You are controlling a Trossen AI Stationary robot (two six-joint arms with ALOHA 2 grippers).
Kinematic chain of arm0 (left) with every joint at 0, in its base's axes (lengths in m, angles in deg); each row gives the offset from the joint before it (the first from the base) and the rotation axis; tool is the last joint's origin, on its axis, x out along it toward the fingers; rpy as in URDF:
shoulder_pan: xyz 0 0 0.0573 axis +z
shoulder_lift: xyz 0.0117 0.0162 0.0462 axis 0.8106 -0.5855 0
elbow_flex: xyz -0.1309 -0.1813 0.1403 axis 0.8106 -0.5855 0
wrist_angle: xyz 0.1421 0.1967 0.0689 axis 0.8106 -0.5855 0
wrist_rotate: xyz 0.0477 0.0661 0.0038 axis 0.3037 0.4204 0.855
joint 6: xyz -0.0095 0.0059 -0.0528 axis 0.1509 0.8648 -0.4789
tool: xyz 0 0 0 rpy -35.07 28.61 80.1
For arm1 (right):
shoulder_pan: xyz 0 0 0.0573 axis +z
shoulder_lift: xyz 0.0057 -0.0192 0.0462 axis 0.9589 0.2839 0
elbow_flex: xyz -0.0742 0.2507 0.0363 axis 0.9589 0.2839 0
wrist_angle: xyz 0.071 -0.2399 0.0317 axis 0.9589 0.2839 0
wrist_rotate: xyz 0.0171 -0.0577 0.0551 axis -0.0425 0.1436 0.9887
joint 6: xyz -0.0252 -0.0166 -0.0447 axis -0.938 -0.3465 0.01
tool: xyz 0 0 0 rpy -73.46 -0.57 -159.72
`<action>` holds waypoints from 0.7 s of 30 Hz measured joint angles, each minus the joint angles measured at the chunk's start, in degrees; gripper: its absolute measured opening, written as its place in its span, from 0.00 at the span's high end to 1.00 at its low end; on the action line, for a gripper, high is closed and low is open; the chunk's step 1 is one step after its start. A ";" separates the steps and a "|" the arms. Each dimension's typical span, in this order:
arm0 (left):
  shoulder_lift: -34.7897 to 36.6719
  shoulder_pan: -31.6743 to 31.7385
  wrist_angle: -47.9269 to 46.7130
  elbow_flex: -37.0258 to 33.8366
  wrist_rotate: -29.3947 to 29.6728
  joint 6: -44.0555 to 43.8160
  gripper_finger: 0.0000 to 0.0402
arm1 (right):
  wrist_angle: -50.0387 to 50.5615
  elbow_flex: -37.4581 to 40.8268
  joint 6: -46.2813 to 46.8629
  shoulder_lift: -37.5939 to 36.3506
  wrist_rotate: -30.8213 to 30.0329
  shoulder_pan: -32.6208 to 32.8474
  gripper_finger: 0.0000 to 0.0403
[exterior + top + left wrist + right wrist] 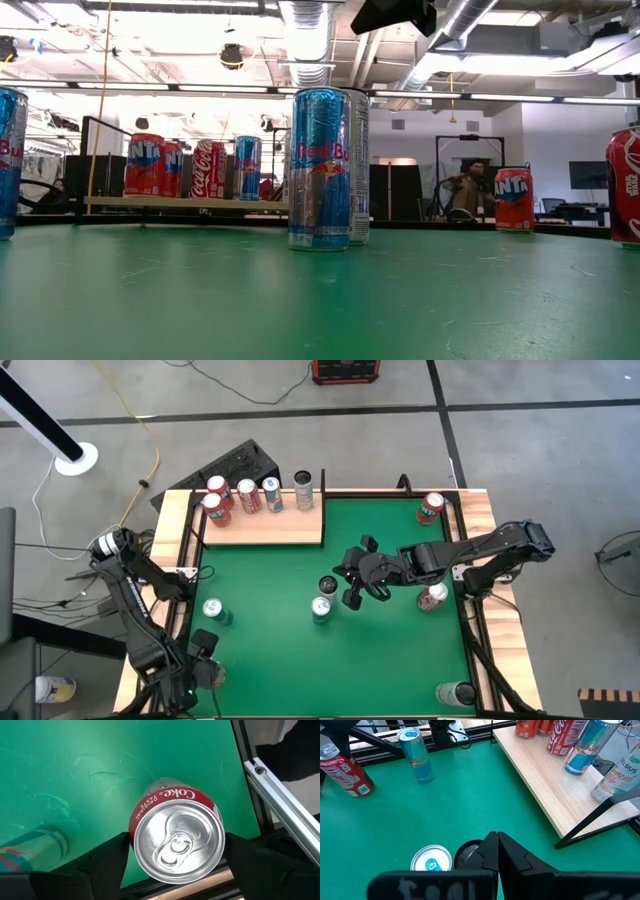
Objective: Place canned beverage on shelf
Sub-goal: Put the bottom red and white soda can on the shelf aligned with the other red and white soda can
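Observation:
The pale-wood shelf (265, 525) lies at the table's far left and bears several upright cans (245, 495). It also shows in the right wrist view (555, 785). A Red Bull can (321, 608) and a dark-topped can (328, 584) stand mid-table, and both show in the low view (320, 168). My right gripper (342, 575) hovers shut just right of them, above their tops (497, 840). My left gripper (205, 660) is at the near left corner, open, with a finger on either side of an upright Coke can (177, 840). My left gripper has its two fingers (107, 865) close beside the Coke can's upper wall (170, 795), coming from above. I cannot tell whether they touch the can.
A Red Bull can (215, 610) stands at the left. A Fanta can (430, 508) is at the far right, a Coke can (432, 597) at the right edge and another can (455, 693) at the near right corner. A person (468, 190) sits in the room beyond.

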 joint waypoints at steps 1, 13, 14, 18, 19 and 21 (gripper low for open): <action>0.00 -0.01 0.02 0.00 0.07 0.37 0.26 | -0.02 0.00 0.00 0.00 -0.01 0.00 0.94; 0.55 1.03 3.13 -3.10 1.40 4.57 0.32 | -0.04 0.00 0.04 0.00 -0.05 0.00 0.94; 0.69 1.14 3.11 -3.13 1.35 4.82 0.33 | -0.04 0.00 0.04 0.00 -0.06 0.00 0.94; 1.65 2.41 2.59 -3.23 0.84 4.94 0.40 | -0.04 0.00 0.07 0.00 -0.07 0.00 0.94; 2.00 2.63 2.56 -3.28 1.02 4.94 0.40 | -0.03 0.00 0.09 0.00 -0.09 0.00 0.94; 2.56 3.07 2.58 -3.44 1.30 4.94 0.40 | -0.04 0.00 0.17 0.00 -0.09 0.00 0.94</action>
